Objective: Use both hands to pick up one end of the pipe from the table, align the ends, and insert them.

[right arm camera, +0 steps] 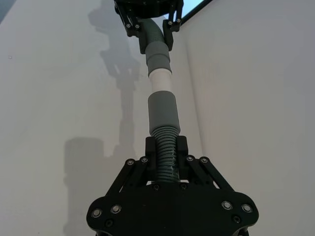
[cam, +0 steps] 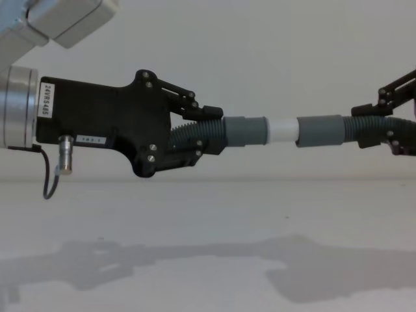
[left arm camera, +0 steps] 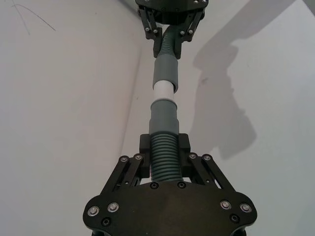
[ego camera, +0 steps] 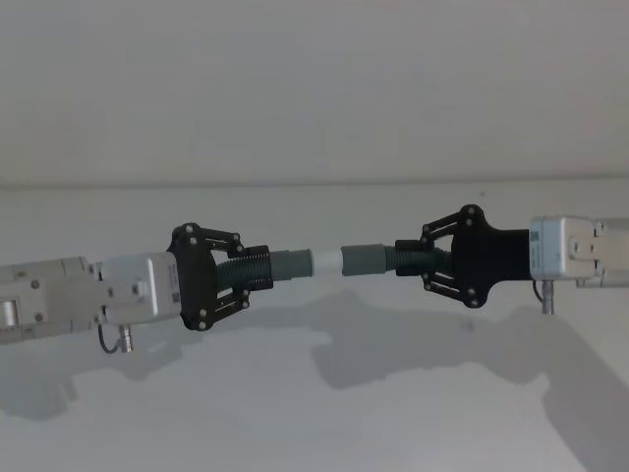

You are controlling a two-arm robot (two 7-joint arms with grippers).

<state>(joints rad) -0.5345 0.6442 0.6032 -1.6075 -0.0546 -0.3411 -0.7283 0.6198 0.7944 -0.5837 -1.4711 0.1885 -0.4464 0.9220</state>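
Both pipe pieces hang in the air above the white table [ego camera: 295,413], lined up end to end. My left gripper [ego camera: 260,267] is shut on the ribbed middle of the left piece [left arm camera: 164,162], whose grey cuff [cam: 244,132] carries the white tube tip [cam: 283,130]. From the right, my right gripper [ego camera: 403,259] is shut on the ribbed part of the other piece [right arm camera: 166,147], its open cuff [ego camera: 366,260] facing the tip. The tip's end sits at the mouth of that cuff; how far inside I cannot tell. The right wrist view has my left gripper [right arm camera: 155,37] farther off.
A pale grey wall [ego camera: 314,88] rises behind the table's far edge. The arms' shadows [ego camera: 393,354] fall on the table below the pipes.
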